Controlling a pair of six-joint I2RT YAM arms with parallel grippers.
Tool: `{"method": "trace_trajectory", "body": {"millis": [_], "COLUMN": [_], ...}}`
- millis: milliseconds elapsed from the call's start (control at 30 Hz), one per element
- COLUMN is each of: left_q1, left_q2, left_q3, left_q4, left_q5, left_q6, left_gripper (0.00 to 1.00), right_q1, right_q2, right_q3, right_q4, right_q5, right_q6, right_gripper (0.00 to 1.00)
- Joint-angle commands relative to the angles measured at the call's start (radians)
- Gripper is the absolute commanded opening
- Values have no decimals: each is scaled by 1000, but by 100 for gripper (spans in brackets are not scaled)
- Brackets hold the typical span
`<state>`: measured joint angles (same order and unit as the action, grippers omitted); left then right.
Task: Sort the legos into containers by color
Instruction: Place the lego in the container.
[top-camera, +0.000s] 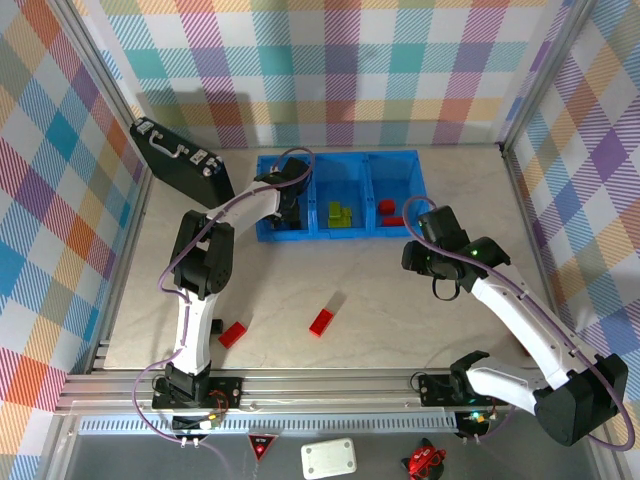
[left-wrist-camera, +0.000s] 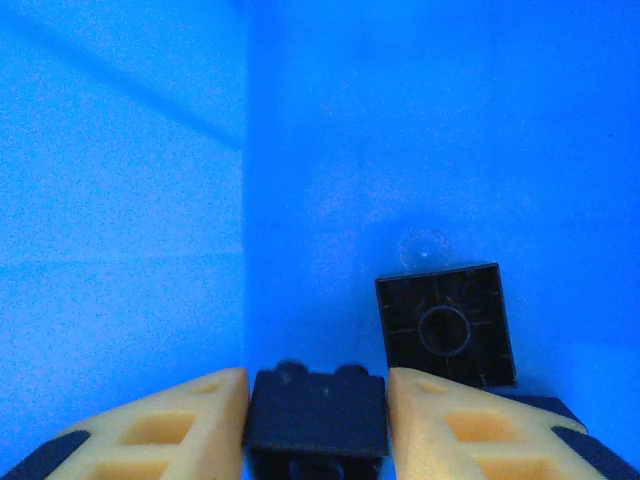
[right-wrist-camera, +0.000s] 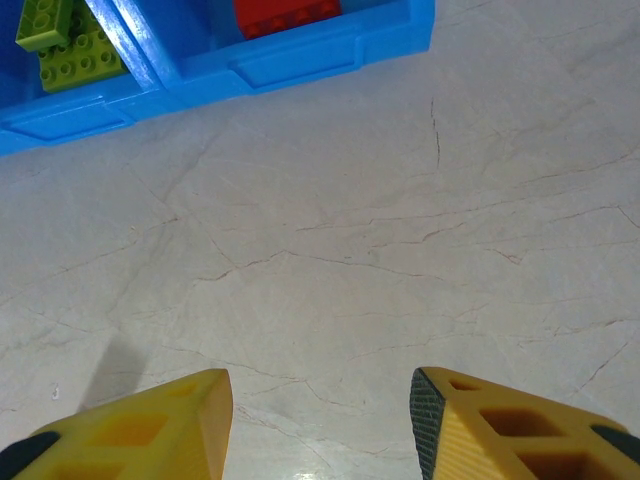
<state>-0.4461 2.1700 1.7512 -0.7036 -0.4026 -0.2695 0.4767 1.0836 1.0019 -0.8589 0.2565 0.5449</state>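
Bricks in the top external view lay partly sorted in the blue tray (top-camera: 340, 158) at the far side of the desk (top-camera: 400, 320). The green bricks (top-camera: 342, 213) were in the tray's middle compartment and the red bricks (top-camera: 388, 208) in its right one. The left pincer (top-camera: 288, 215) was down inside the tray's left compartment. The right pincer (top-camera: 445, 285) hung over bare desk, on the near side of the tray's right end. A loose red brick (top-camera: 321, 321) lay on the desk well in front of the tray, and a second loose red brick (top-camera: 232, 334) lay farther left of it. A black case (top-camera: 180, 160) leaned just left of the tray.

The left wrist view looked into the tray's blue floor and walls. There the two yellow fingers pressed against both sides of a black brick (left-wrist-camera: 318, 420), so that pincer was clamped on it. A second black brick (left-wrist-camera: 447, 325) lay underside up on the tray floor, just to the right.

In the right wrist view the yellow fingers stood wide apart with nothing between them, over bare desk. The tray's near right corner showed at the top edge, with green and red bricks inside.
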Motion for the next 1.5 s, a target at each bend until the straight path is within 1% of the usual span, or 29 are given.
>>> {"method": "trace_trajectory", "body": {"millis": [0,133,400,567,700,1000,1467], "left_q1": [12,12,13,12,12,12,12], "left_q2": [-1,-9,-59,-107,-150,-280,-528], "left_q3": [24,24,5,-17,-47,-169,-415], "left_q4": [7,6,0,-21,-42,-76,-135], "left_q5": [11,17,50,99,165,266,298], "left_q6": [-12,-15,-20,-27,-41,-78,-118], "left_gripper": [42,45,43,42,42,41,41], "right_q1": [-7,-7,-7,-7,-7,-7,-7], "right_q2": [-18,-26,-33,-33,-30,-15,24], "right_q3": [-6,-4,-8,-9,-11,-1,-26], "right_q4": [-20,-23,-28,-25,-21,-28,3], "right_q5": [25,26,28,25,23,5,-80], "right_q6": [3,3,4,0,0,-18,-41], "right_gripper": [52,52,52,52,52,52,52]}}
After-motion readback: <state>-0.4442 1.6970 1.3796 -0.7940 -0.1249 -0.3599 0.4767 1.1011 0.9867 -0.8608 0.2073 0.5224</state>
